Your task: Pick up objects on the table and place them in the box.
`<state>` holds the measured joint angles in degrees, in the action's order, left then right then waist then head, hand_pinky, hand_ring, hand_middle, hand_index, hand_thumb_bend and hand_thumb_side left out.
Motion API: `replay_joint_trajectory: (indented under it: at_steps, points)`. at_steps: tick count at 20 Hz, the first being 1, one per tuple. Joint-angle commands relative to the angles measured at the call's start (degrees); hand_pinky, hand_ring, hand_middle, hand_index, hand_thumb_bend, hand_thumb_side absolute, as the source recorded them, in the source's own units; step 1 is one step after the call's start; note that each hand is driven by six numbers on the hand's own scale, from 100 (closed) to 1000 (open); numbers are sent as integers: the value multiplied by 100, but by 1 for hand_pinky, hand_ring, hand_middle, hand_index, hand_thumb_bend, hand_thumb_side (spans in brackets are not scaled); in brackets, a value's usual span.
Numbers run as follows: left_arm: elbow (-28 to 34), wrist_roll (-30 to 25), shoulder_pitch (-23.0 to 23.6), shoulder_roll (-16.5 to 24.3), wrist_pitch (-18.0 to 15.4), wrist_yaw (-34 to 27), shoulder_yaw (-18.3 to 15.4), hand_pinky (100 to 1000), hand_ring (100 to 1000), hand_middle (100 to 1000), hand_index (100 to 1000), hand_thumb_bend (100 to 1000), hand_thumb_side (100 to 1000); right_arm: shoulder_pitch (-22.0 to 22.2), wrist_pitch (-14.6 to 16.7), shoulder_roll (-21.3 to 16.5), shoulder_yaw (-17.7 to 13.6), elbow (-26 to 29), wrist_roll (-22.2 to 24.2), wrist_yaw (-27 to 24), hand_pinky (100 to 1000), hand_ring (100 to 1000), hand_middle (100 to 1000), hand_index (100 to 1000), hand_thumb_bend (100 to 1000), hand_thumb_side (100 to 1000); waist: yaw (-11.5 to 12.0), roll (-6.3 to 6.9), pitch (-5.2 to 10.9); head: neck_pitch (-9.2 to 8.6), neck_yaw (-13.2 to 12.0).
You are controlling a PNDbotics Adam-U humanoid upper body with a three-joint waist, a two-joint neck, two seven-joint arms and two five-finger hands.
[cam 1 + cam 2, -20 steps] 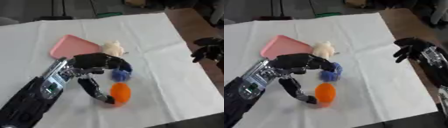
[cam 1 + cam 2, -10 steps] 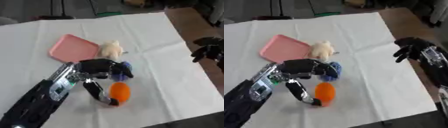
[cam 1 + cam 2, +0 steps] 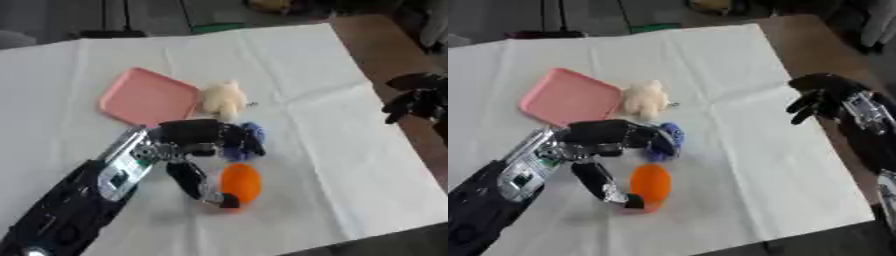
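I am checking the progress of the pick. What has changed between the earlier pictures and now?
The left hand lowered slightly toward the table, fingers remaining over the blue object, thumb beside the orange object. Nothing was lifted. The pink tray, cream toy and right hand stayed put.

1. Both views look steeply down from the robot's head onto the white cloth (image 3: 324, 125), fairly near.
2. They share the pink tray (image 3: 144, 96) and the left hand (image 3: 610, 140).
3. The right eye view shows more of the right hand (image 3: 824, 97).
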<state>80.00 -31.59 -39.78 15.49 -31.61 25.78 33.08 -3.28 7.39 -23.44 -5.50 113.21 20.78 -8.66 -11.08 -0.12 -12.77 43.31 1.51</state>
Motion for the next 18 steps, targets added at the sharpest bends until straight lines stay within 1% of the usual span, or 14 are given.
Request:
replay_joint_trajectory:
  at_steps: [1, 2, 4, 10, 18]
  points:
    - [208, -818, -99, 26, -751, -44, 3, 772, 763, 827, 925, 600, 582, -44, 15, -120, -15, 90, 9, -17, 538, 623, 760, 755, 100, 965, -12, -22, 86, 14, -14]
    - [253, -838, -103, 35, -785, -6, 2, 780, 768, 829, 931, 629, 563, -45, 15, -120, -14, 90, 10, -18, 538, 623, 760, 755, 100, 965, -13, -21, 87, 12, -13]
    - [357, -840, -115, 52, -878, 116, 6, 784, 771, 830, 934, 638, 555, -44, 14, -121, -16, 87, 9, -17, 538, 623, 760, 755, 100, 965, -16, -19, 88, 9, -14]
    - [365, -763, -82, 60, -1091, 464, 50, 787, 772, 828, 936, 625, 560, -42, 14, -121, -18, 85, 4, -12, 538, 622, 760, 755, 100, 966, -24, -15, 83, 9, -9]
    - [68, -825, -55, 10, -1303, 835, 123, 792, 776, 824, 937, 599, 575, -44, 17, -116, -13, 84, 13, -6, 537, 622, 760, 755, 100, 967, -46, -16, 68, 9, -7]
